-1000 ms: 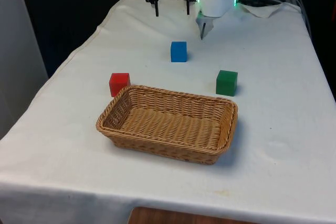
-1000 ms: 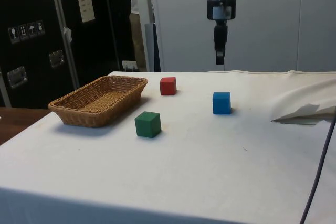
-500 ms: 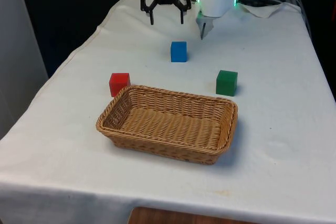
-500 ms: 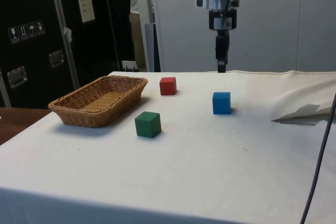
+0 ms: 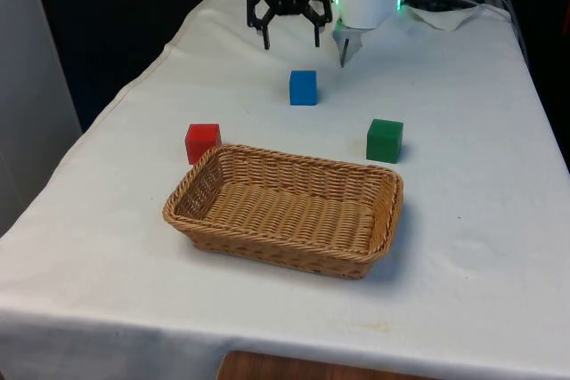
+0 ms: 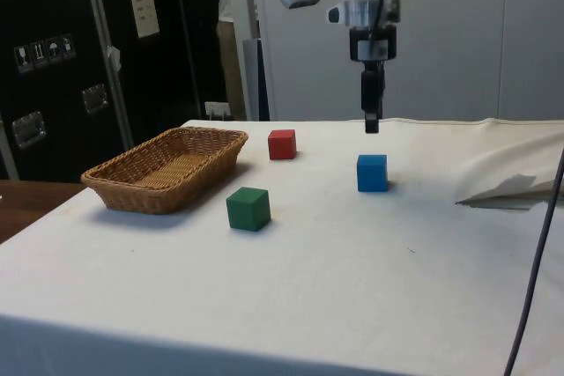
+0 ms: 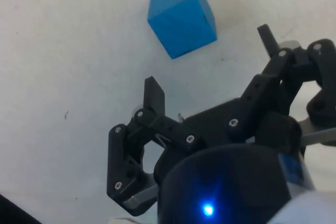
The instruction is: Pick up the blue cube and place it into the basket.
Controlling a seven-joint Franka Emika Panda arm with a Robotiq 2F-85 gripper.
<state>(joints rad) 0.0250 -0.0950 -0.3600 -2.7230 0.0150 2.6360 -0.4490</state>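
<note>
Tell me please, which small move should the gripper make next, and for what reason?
Probably it should move a little to the right in the front view, then lower over the blue cube. The gripper is open and empty, hanging above and, in the front view, slightly left of the cube, which sits untouched on the table.

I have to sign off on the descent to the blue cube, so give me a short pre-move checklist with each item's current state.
1. Gripper fingers spread and holding nothing: ok.
2. Blue cube sitting flat on the cloth, apart from the other cubes: ok.
3. Gripper centred over the blue cube: not ok; in the side view it hangs above and near the cube, but the wrist view shows the cube off beyond the fingertips, not between them.
4. Fingers squared to the cube's faces: cannot tell; the cube looks turned in the wrist view.
5. Basket free to receive the cube: ok.
6. Red cube and green cube away from the descent path: ok.
</note>
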